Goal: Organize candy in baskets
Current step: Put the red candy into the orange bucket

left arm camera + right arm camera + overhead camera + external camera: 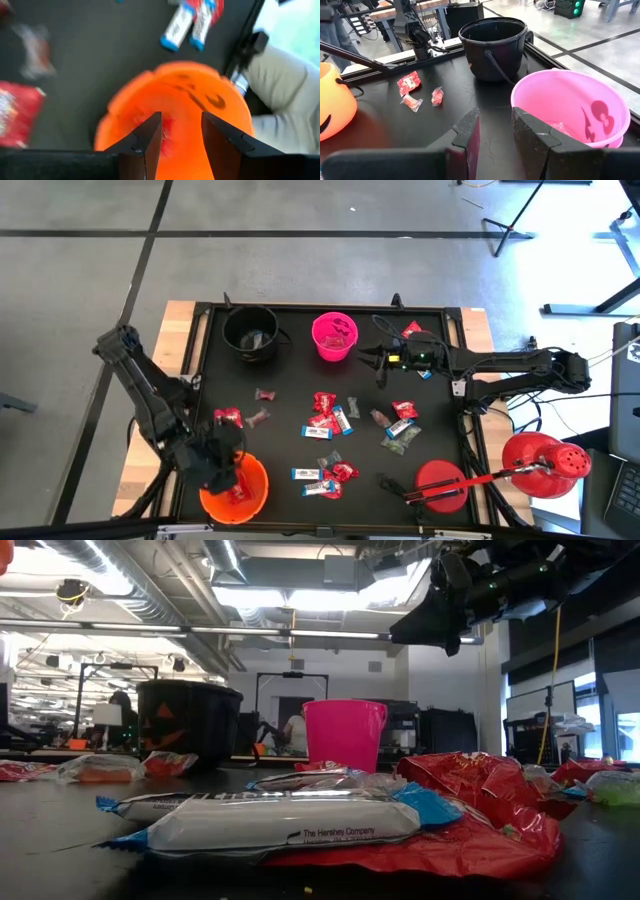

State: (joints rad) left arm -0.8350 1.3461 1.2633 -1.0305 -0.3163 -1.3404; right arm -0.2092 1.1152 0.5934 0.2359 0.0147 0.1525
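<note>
1. Progress looks partial: the orange bucket (236,488) has red wrappers in it, the pink bucket (334,336) shows at least one piece, and the black bucket (250,333) seems to have something pale inside.
2. Most candy (330,420) lies loose on the table (300,380), in a scatter between the pink bucket and the orange bucket, with blue-and-white bars (306,474) just beside the orange bucket (so much sorting is left, I judge).
3. The left gripper (180,131) hangs right over the orange bucket, fingers parted and empty; a red piece lies below them in the bucket.
4. The right gripper (495,125) hovers just beside the pink bucket, fingers partly open, nothing between them.
5. Hard to tell: how many pieces each bucket holds, since the left arm covers part of the orange bucket and the black bucket's inside is dark. The low view shows only bucket walls.
</note>
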